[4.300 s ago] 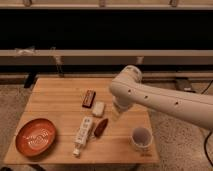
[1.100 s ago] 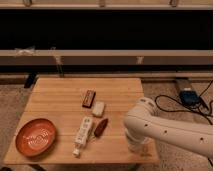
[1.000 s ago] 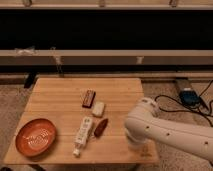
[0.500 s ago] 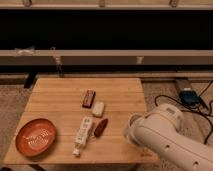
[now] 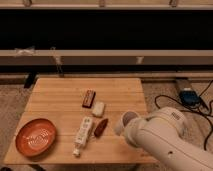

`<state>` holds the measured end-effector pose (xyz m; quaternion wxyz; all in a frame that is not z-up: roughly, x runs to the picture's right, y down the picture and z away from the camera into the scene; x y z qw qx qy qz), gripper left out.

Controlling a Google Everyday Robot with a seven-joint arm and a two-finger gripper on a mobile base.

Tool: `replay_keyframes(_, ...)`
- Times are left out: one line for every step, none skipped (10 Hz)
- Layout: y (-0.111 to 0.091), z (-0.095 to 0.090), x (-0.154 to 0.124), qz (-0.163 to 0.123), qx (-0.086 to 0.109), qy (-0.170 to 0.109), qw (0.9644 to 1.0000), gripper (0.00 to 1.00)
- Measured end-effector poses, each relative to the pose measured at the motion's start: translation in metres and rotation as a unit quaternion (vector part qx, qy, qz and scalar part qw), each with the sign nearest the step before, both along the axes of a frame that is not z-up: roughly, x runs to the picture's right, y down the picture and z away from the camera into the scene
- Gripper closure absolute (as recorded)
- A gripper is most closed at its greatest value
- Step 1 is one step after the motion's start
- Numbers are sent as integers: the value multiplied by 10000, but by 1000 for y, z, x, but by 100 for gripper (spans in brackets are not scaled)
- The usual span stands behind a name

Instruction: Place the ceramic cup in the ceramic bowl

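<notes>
Jaws of the gripper (image 5: 122,129) are closed on the ceramic cup (image 5: 129,119). They sit at the front end of the white arm (image 5: 167,140), far right of the ceramic bowl (image 5: 36,120) and level with it, and the arm's bulk hides most of them. The cup shows its pale rim and darker inside, with its mouth tipped up.

The bowl rests near the front left corner of the tabletop (image 5: 60,90). Just right of it lies a white remote-like stick (image 5: 83,134), with a reddish-brown oval piece (image 5: 101,127) beside that. Farther back and right of the bowl are a small white block (image 5: 98,108) and a dark brown bar (image 5: 89,98). Far right of the bowl, off the tabletop, a blue box (image 5: 189,96) and dark cables (image 5: 165,102) lie on the floor.
</notes>
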<state>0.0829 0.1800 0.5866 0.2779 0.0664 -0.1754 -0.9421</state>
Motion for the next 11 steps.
replay_keyframes(0,0,0,0,0,0,10000,100)
replay_keyframes(0,0,0,2,-1,-2,10000,100)
replay_keyframes(0,0,0,0,0,-2,10000,100)
replay_keyframes(0,0,0,-5,3,-2,10000,100)
replay_keyframes(0,0,-2,-28,36,-26,10000,100)
replay_keyframes(-3,-3,-8,-199,176,-162,9995,100)
replay_keyframes(-6,-3,-16,-390,287,-292,9984,100)
replay_keyframes(-11,-5,-31,-609,416,-458,9962,100)
replay_keyframes(-18,-6,-52,-869,562,-627,9927,100)
replay_keyframes(-23,-9,-78,-1182,714,-802,9872,100)
replay_keyframes(-26,-12,-100,-1434,823,-939,9818,100)
